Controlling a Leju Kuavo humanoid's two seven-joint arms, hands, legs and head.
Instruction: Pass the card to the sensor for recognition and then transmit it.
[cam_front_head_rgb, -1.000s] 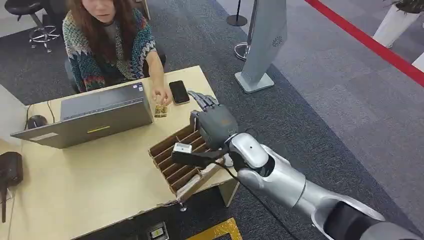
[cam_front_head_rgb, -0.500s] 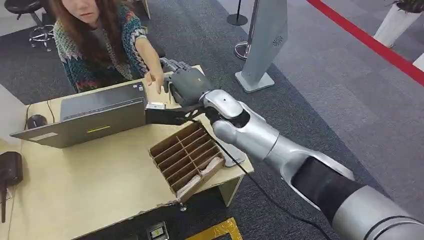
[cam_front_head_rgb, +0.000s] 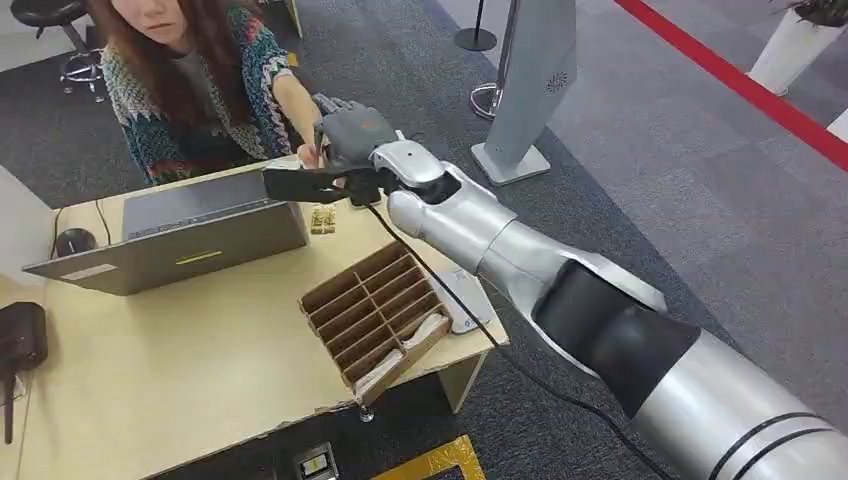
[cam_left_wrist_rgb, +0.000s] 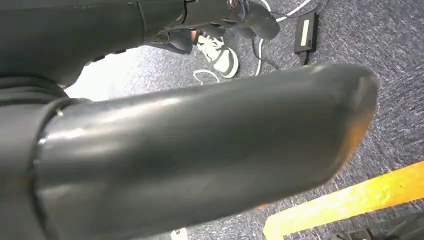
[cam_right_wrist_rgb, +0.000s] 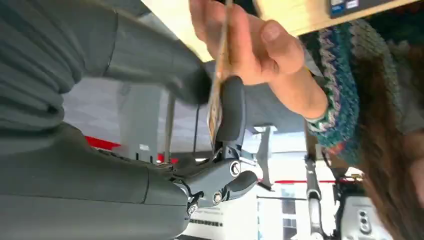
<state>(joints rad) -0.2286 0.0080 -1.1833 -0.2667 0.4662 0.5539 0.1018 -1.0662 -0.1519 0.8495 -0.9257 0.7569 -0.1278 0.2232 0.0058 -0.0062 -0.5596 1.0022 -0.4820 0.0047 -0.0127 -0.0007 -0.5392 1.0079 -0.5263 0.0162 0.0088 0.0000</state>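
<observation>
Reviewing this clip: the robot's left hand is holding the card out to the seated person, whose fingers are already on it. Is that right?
Not quite: it is the right hand, not the left, that holds the card out. The head view shows the right arm stretched over the table toward the person, and the right wrist view shows the person's hand pinching the card edge-on against the robot's fingers.

My arm reaches over a pale wooden table (cam_front_head_rgb: 190, 370). On it sit an open grey laptop (cam_front_head_rgb: 190, 235), a brown divided cardboard tray (cam_front_head_rgb: 375, 310) at the near right corner, and a small gold object (cam_front_head_rgb: 321, 220), perhaps a stand. A dark mouse (cam_front_head_rgb: 70, 241) rests at the left, and a black item (cam_front_head_rgb: 20, 340) at the edge.
</observation>
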